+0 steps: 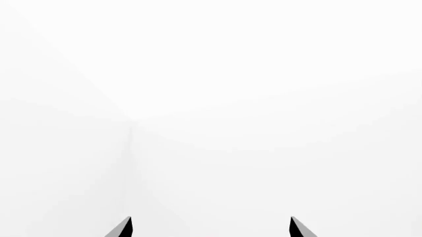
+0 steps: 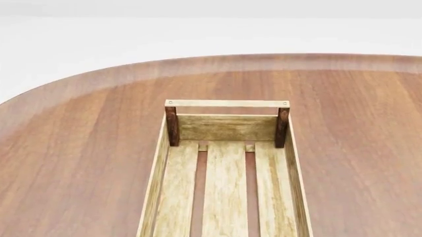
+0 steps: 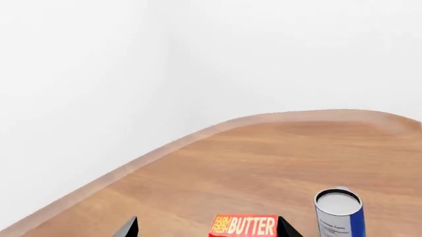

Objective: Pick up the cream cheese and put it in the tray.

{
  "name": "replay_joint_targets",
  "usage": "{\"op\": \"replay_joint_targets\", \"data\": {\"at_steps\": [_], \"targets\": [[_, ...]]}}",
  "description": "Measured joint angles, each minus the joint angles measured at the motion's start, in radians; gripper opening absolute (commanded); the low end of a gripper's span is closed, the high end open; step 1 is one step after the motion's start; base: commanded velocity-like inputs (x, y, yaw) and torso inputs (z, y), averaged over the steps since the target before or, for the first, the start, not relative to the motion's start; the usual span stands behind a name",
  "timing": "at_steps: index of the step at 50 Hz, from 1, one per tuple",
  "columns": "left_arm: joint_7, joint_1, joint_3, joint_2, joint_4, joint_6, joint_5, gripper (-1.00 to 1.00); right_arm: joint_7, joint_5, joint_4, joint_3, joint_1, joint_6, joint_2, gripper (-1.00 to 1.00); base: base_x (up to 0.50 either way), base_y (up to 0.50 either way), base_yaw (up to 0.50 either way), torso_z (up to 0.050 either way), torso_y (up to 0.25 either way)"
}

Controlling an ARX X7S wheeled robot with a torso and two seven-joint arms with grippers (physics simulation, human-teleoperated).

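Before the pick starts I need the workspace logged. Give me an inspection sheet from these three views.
Surface: brown wooden table with a rounded edge, no spills seen.
Job's things: tray, a light-wood slatted crate with dark corner posts, lies on the table with nothing in the part shown; cream cheese not seen in any view.
Clutter: butter box and a blue-sided can stand apart on the table, in the right wrist view.
Hands: left hand open, over blank white; right hand open, the butter box showing between its fingertips.
Cables: nothing seen.
Surroundings: plain white beyond the table.
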Motion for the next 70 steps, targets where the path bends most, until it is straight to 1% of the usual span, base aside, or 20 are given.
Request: {"op": "replay_joint_targets", "data": {"at_steps": [9, 17, 28, 70], "targets": [[-0.006, 0.004, 0.001, -0.003, 0.006, 0.000, 0.002, 1.00, 0.010, 0.071, 0.023, 0.009, 0.032, 0.060, 0.032, 1.00, 0.00, 0.00, 0.00, 0.000, 0.000], [-0.010, 0.005, 0.002, -0.004, 0.007, -0.002, 0.005, 1.00, 0.047, 0.073, 0.034, 0.006, 0.042, 0.121, 0.054, 1.00, 0.00, 0.00, 0.00, 0.000, 0.000], [-0.016, 0.006, 0.005, -0.008, 0.008, -0.002, 0.006, 1.00, 0.076, 0.051, 0.064, -0.006, 0.042, 0.159, 0.062, 1.00, 0.00, 0.00, 0.00, 0.000, 0.000], [-0.034, 0.012, 0.013, -0.022, 0.019, -0.007, 0.008, 1.00, 0.038, 0.073, 0.244, 0.052, -0.027, 0.041, -0.011, 1.00, 0.00, 0.00, 0.00, 0.000, 0.000]]}}
